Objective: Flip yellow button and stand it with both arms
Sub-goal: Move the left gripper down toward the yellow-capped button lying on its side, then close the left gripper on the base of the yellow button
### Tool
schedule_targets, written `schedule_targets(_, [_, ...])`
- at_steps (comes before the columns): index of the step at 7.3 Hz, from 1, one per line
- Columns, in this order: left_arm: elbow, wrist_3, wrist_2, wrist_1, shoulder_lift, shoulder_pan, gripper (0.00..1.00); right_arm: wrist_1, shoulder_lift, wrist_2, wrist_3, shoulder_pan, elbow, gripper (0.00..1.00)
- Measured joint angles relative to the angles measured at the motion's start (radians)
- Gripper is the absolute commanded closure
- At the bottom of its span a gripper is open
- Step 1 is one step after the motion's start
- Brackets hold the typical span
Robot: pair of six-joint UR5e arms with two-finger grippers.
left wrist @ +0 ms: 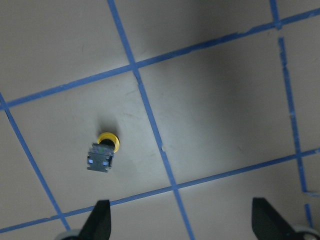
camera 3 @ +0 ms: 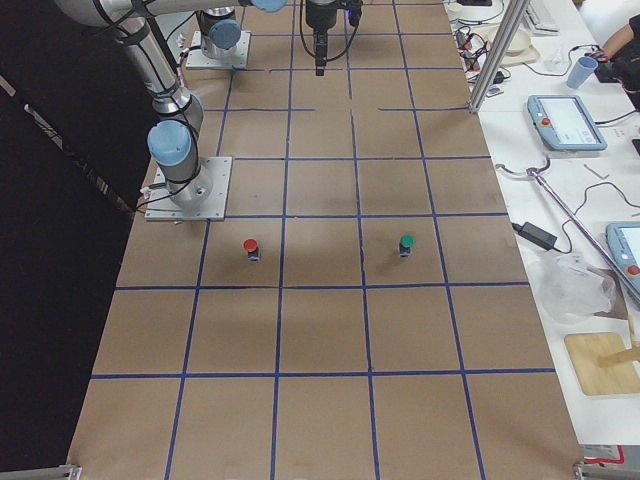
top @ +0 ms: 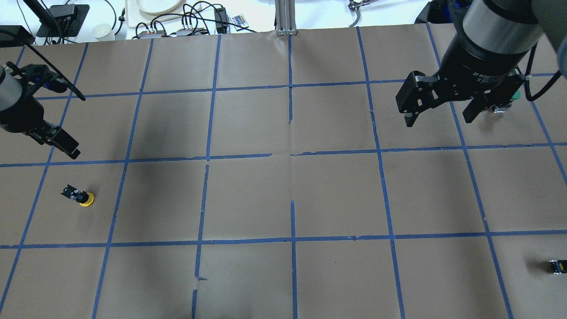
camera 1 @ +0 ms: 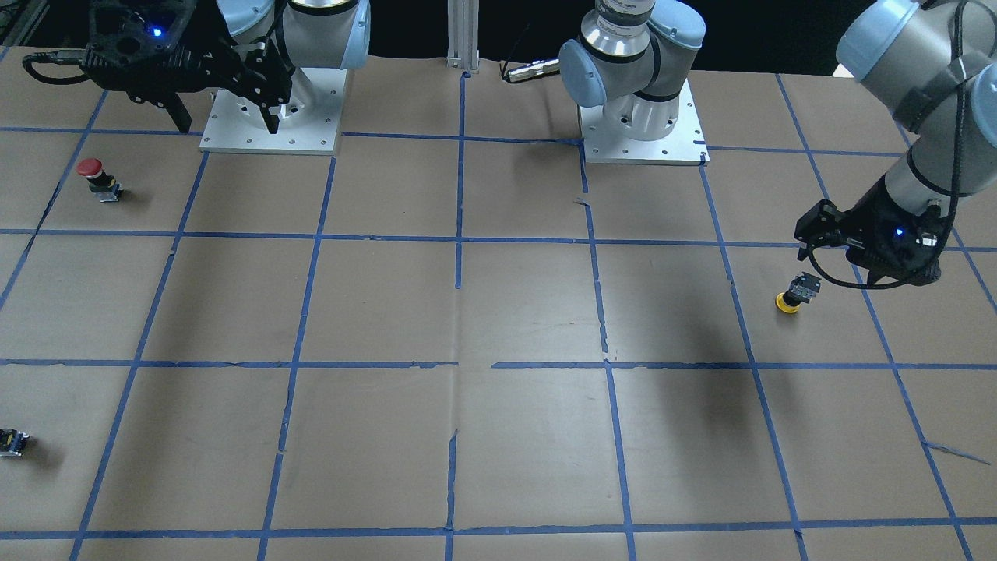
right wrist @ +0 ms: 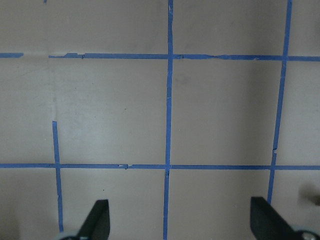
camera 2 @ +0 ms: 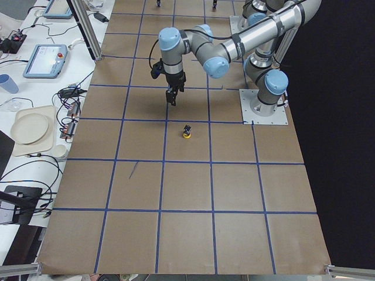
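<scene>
The left arm [camera 1: 923, 175] hangs above the yellow button [camera 1: 796, 294], jaws spread wide.

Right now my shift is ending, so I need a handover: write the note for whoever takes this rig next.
Left tool: open, empty, raised above the table near the yellow button.
Right tool: open, empty, raised over the table's other side.
Yellow button: tipped over, cap down at the table, touched by neither tool.
Done: nothing grasped yet.
Left: grasp it, flip it, stand it upright using both arms.
</scene>
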Motion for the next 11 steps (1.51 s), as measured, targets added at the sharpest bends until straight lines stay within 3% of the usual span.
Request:
schedule_targets(1, [-0.033,0.071,-0.049,0.079,-0.044,0.054,0.00,-0.010,0.001,-0.001,-0.001,0.000,0.000,0.00])
schedule_targets(3, [-0.061,0.113,-0.106,0.119,-0.110,0.138,0.02,-0.017,0.000,-0.002,-0.002,-0.001,0.000,0.00])
schedule_targets(6, [-0.153,0.096,-0.076,0.156,-0.113,0.161,0.02,-0.019,0.000,-0.002,-0.002,-0.001,0.000,0.00])
schedule_targets(9, [-0.200,0.210,-0.076,0.235,-0.114,0.183,0.02,-0.018,0.000,-0.003,-0.001,0.000,0.000,0.00])
schedule_targets(11, [-0.216,0.207,-0.081,0.240,-0.117,0.200,0.10,-0.016,0.000,-0.003,0.001,0.000,0.000,0.00])
